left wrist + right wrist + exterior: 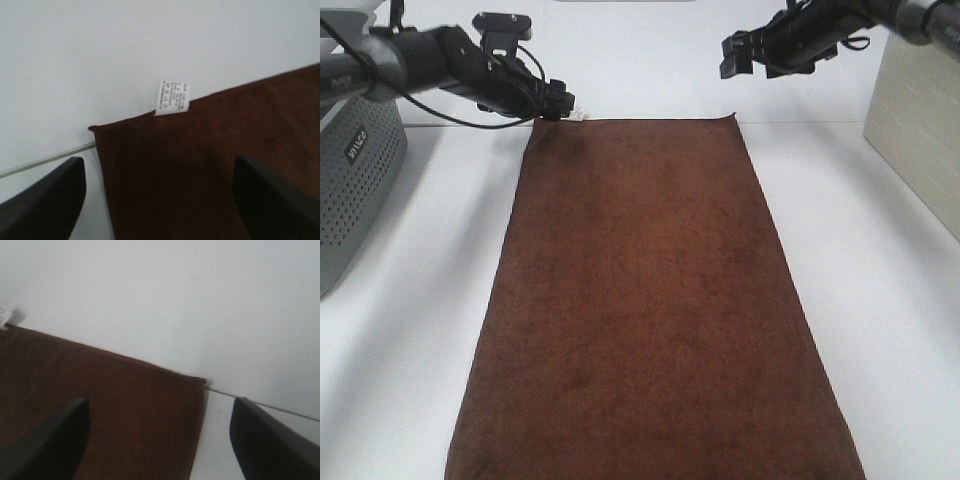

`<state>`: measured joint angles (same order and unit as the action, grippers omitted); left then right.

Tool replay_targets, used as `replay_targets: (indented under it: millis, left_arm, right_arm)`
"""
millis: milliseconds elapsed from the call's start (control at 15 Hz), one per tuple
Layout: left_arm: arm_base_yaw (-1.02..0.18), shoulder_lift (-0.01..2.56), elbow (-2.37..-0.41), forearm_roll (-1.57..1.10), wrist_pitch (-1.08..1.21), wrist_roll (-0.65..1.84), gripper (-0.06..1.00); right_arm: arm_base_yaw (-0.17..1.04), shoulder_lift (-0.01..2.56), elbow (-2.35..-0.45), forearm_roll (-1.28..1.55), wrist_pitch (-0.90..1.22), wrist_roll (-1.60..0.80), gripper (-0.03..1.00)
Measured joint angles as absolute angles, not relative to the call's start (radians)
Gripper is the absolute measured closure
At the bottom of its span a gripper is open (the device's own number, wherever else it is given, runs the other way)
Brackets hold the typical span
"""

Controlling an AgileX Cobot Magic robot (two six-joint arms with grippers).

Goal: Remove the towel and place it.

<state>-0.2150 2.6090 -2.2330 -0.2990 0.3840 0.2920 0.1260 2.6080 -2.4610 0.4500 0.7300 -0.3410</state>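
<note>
**Towel spread flat, both my jaws wide and empty**

The towel lies flat on the white bench, a long dark brown rectangle running from a seam in the bench top down to the near edge and out of the overhead view. Its far left corner carries a small white label that sticks out past the towel's far edge.

My left gripper hangs just over that far left corner, its jaws spread wide with nothing between them; the corner and the label show clearly in the gap. My right gripper is above the far right corner of the towel, clear of the cloth, jaws equally wide and holding nothing.

A grey perforated basket stands at the left edge of the bench, apart from the towel. A pale beige box stands at the right edge.
</note>
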Motion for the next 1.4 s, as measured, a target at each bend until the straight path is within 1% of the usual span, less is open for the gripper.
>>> replay_targets:
  millis: [67, 133, 267, 333, 400, 533, 667, 800, 867, 1000, 1133, 1333, 1400]
  left_arm:
    - [-0.215, 2.547, -2.233, -0.277, 0.511, 0.292, 0.15]
    - [-0.213, 2.428, -2.233, -0.232, 0.742, 0.255, 0.12]
    - [-0.191, 2.309, -2.233, -0.155, 0.921, 0.101, 0.12]
    - [-0.18, 2.282, -2.233, -0.133, 0.942, 0.059, 0.12]
    - [-0.141, 2.229, -2.233, -0.079, 0.982, 0.0, 0.12]
    - [-0.07, 2.147, -2.233, -0.027, 1.028, -0.045, 0.12]
    - [-0.062, 2.082, -2.233, 0.021, 1.095, -0.047, 0.12]
    - [-0.066, 2.035, -2.219, 0.1, 1.184, -0.049, 0.12]
    - [-0.066, 2.001, -2.182, 0.134, 1.203, -0.052, 0.12]
    - [-0.066, 1.892, -2.051, 0.152, 1.182, -0.071, 0.12]
    - [-0.066, 1.702, -1.814, 0.151, 1.116, -0.094, 0.12]
    - [-0.066, 1.351, -1.459, 0.152, 1.04, -0.144, 0.12]
    - [-0.066, 1.225, -1.356, 0.152, 1.036, -0.16, 0.12]
  right_arm:
    - [0.126, 2.553, -2.461, 0.449, 0.819, -0.337, 0.22]
    - [0.126, 2.447, -2.461, 0.418, 0.943, -0.283, 0.22]
    - [0.127, 2.364, -2.461, 0.334, 0.99, -0.183, 0.22]
    - [0.124, 2.313, -2.462, 0.258, 1.035, -0.121, 0.22]
    - [0.117, 2.261, -2.462, 0.196, 1.089, -0.079, 0.22]
    - [0.079, 2.188, -2.463, 0.159, 1.19, -0.063, 0.22]
    - [0.067, 2.135, -2.452, 0.107, 1.209, -0.064, 0.22]
    - [0.067, 2.053, -2.375, 0.101, 1.216, -0.063, 0.22]
    - [0.068, 1.987, -2.308, 0.101, 1.216, -0.061, 0.22]
    - [0.068, 1.82, -2.1, 0.095, 1.216, -0.056, 0.22]
    - [0.068, 1.62, -1.833, 0.094, 1.212, -0.051, 0.22]
    - [0.068, 1.243, -1.44, 0.093, 1.187, -0.044, 0.22]
    - [0.068, 1.133, -1.335, 0.093, 1.186, -0.038, 0.22]
